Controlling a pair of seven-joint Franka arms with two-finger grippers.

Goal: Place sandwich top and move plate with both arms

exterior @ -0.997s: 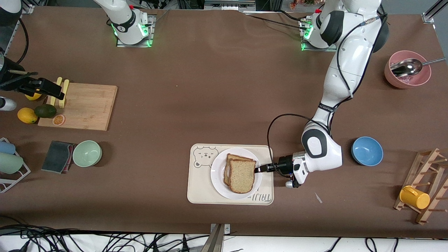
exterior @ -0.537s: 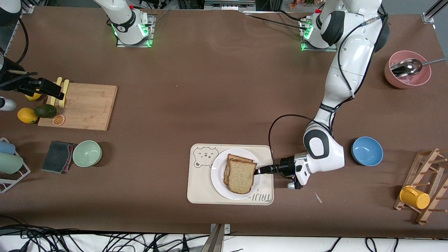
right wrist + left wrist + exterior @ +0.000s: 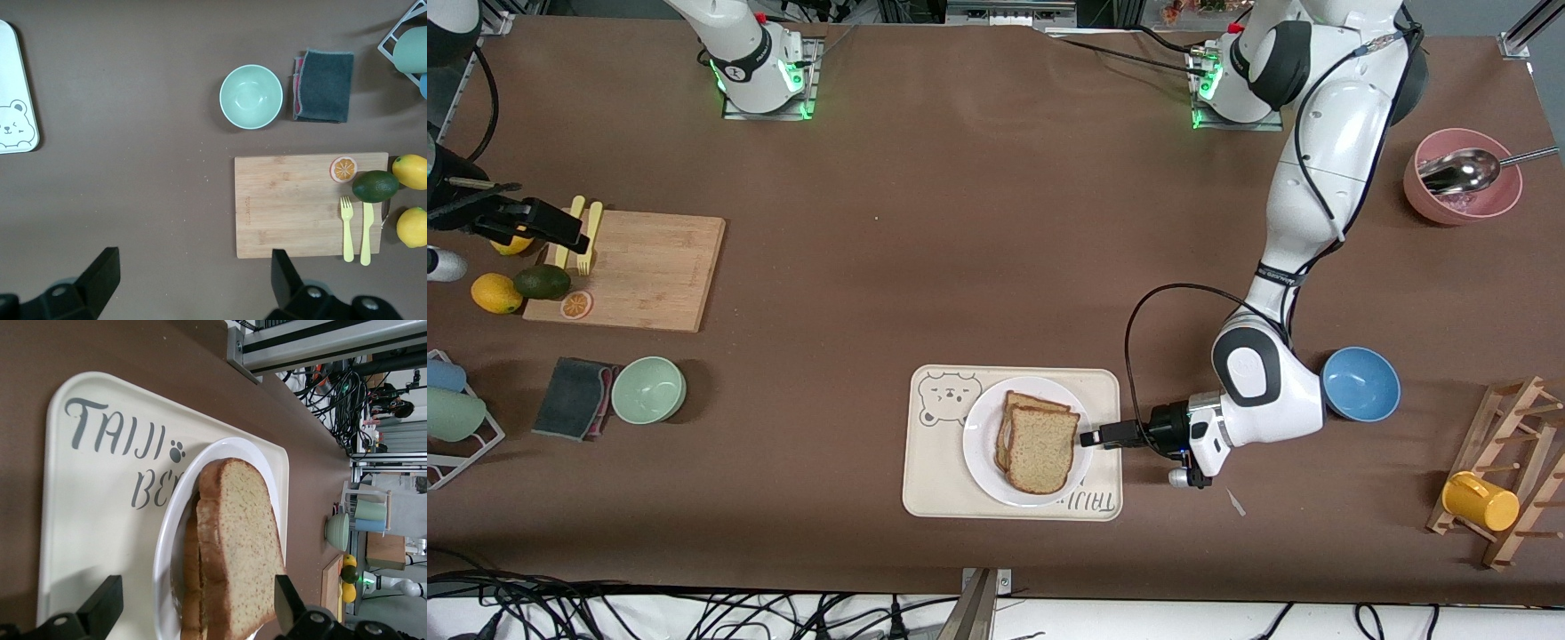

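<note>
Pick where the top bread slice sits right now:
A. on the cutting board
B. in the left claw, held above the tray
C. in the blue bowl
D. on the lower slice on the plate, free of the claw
D. The top slice lies on the lower slice on the plate, and the left claw is open at the plate's rim, gripping nothing.

Bright, even overhead light; soft shadows, sharp focus throughout.

Your open left gripper [image 3: 1089, 438] sits at the plate [image 3: 980, 449] rim; the blue bowl [image 3: 1360, 383] crowds its elbow, with bare table toward the bases.
</note>
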